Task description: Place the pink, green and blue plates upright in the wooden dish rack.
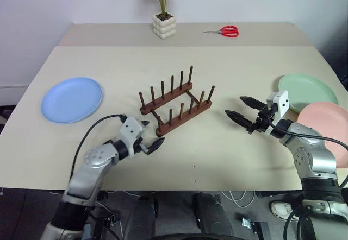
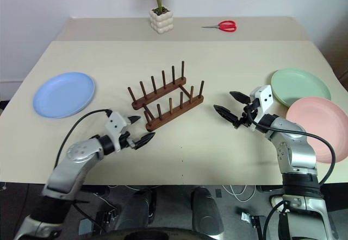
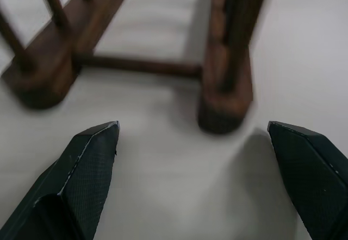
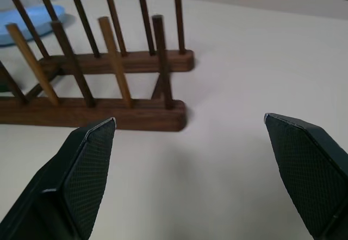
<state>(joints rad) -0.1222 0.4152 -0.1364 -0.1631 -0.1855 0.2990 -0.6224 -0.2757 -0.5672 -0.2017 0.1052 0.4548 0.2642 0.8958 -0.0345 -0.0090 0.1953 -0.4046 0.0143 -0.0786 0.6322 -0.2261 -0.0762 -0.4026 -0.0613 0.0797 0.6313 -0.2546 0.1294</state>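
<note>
The wooden dish rack (image 1: 175, 105) stands empty in the middle of the table, its pegs upright. Far to its left the blue plate (image 1: 72, 99) lies flat. At the right edge the green plate (image 1: 308, 92) lies flat, and the pink plate (image 1: 329, 128) lies in front of it, overlapping its rim. My left gripper (image 1: 154, 133) is open and empty, low over the table just before the rack's near-left end (image 3: 223, 88). To the right of the rack my right gripper (image 1: 235, 105) is open and empty, pointing at the rack (image 4: 98, 109) across a gap.
A potted plant (image 1: 163, 12) and red scissors (image 1: 225, 31) sit at the back of the table. The table's front edge runs just below both arms. Bare tabletop lies between the rack and the plates on each side.
</note>
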